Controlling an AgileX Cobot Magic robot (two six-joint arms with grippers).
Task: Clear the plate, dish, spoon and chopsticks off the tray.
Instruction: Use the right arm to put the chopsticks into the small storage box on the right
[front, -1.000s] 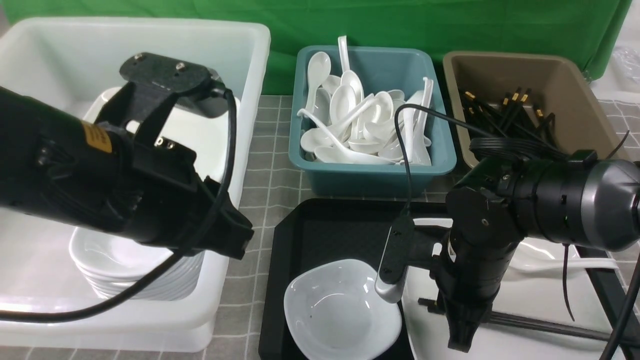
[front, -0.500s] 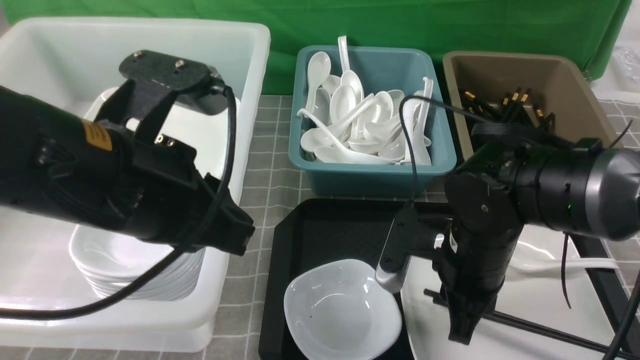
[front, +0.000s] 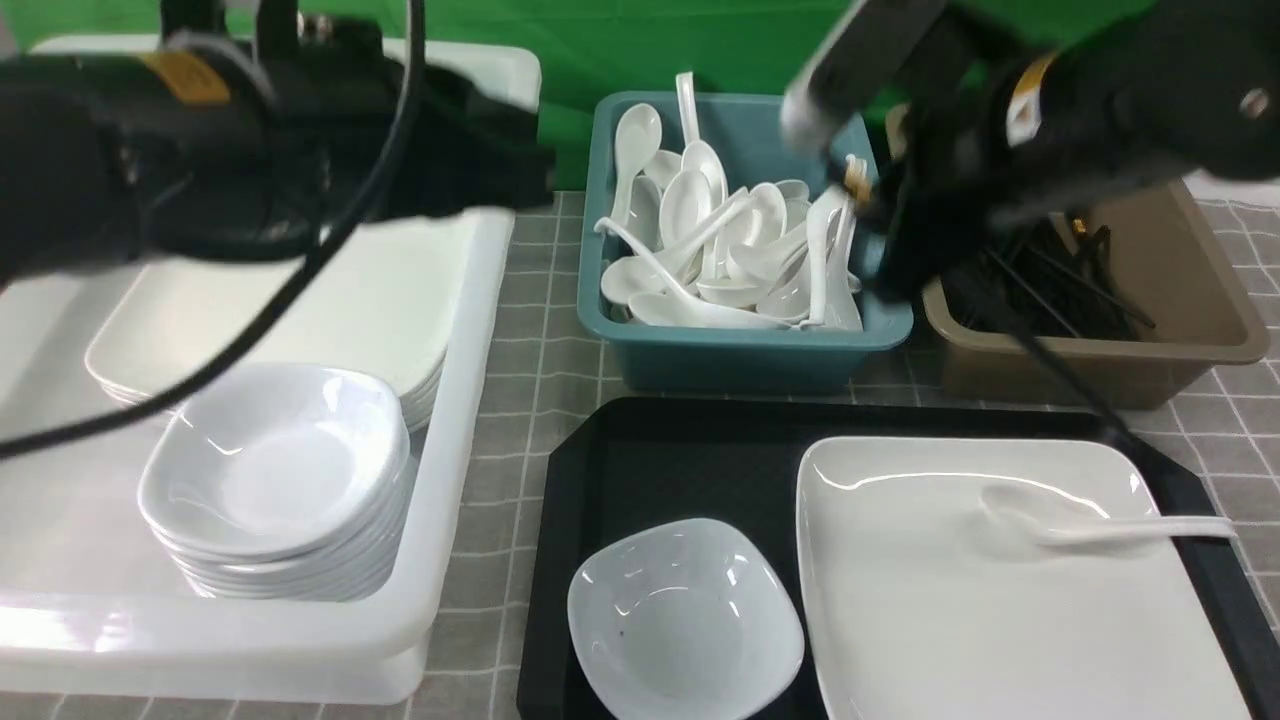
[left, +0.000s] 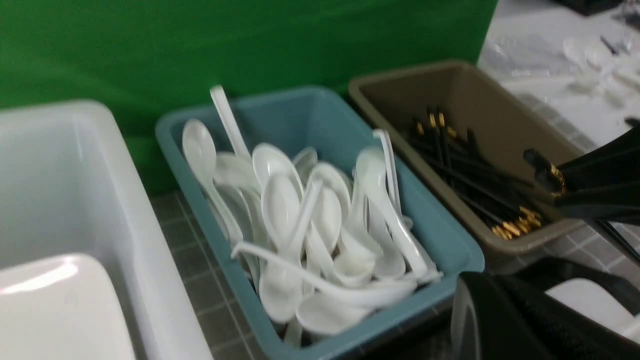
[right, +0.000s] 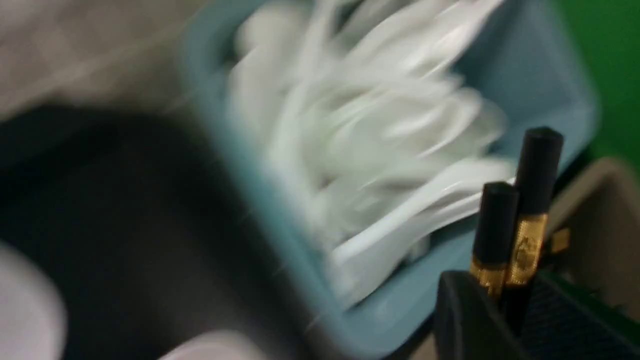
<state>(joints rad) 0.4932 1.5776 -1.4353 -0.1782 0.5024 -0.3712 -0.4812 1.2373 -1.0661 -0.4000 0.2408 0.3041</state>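
Observation:
The black tray (front: 680, 450) holds the small white dish (front: 685, 620) at its near left and the large square plate (front: 960, 620) at its right. The white spoon (front: 1090, 520) lies on the plate's far part. My right gripper (front: 890, 235) is shut on the black chopsticks (front: 857, 183), raised over the gap between the teal and brown tubs. Their gold-banded ends stick out of the jaws in the right wrist view (right: 520, 220), and they also show in the left wrist view (left: 550, 175). My left gripper (front: 490, 160) is raised at the far left, shut and empty.
A teal tub (front: 740, 350) full of white spoons and a brown tub (front: 1180, 320) of black chopsticks stand behind the tray. A white bin (front: 450, 420) on the left holds stacked dishes (front: 280, 480) and stacked plates (front: 330, 310).
My right gripper has lifted the chopsticks off the plate and carried them up and back toward the tubs. My left arm has risen up and back, uncovering the white bin.

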